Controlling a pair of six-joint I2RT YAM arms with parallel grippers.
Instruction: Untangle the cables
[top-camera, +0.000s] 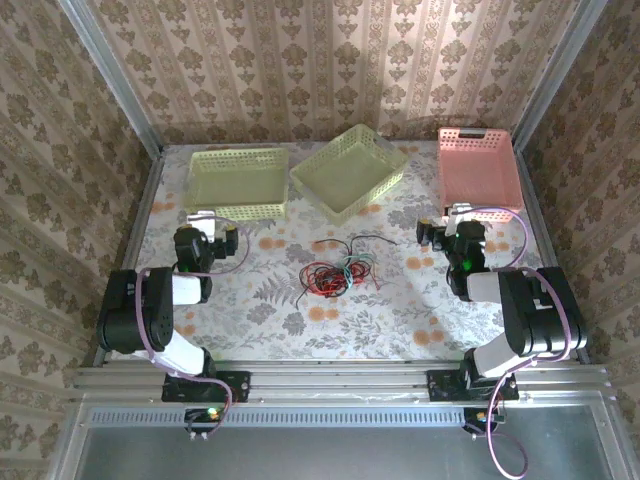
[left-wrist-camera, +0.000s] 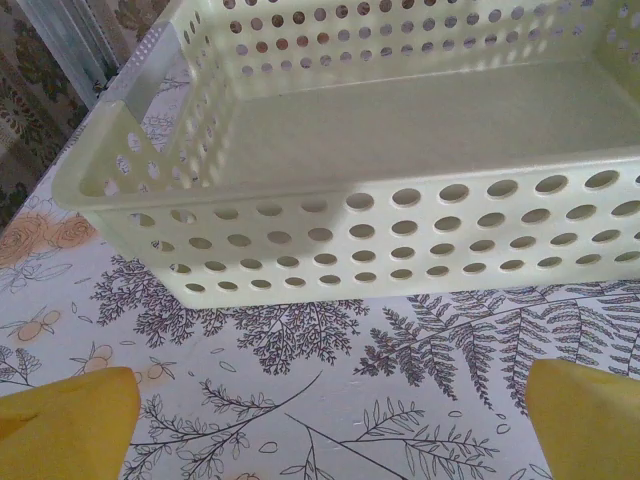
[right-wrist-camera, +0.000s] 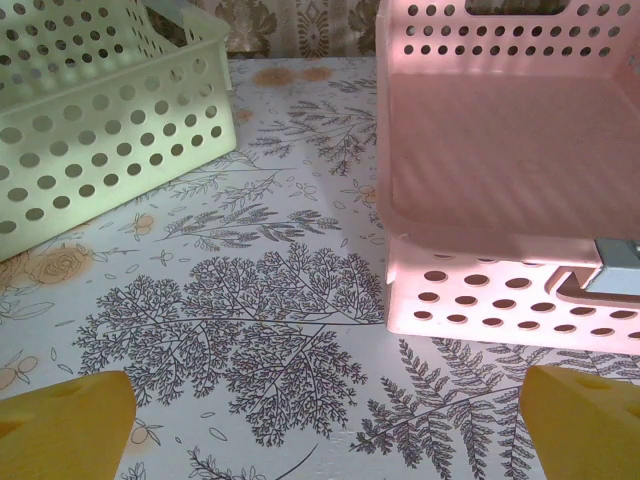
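L gripper wide open, pale-green basket just ahead. R gripper wide open too; pink basket just ahead, 2nd green basket ahead-left. Cables between both grippers, well apart from each. Loose red/black/green bunch on table, long axis slanting near-left to far-right, black ends trailing far-right.

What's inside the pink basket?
Nothing visible: the pink basket shows a bare floor from above and from the right wrist. Its near edge is partly covered by the right arm.
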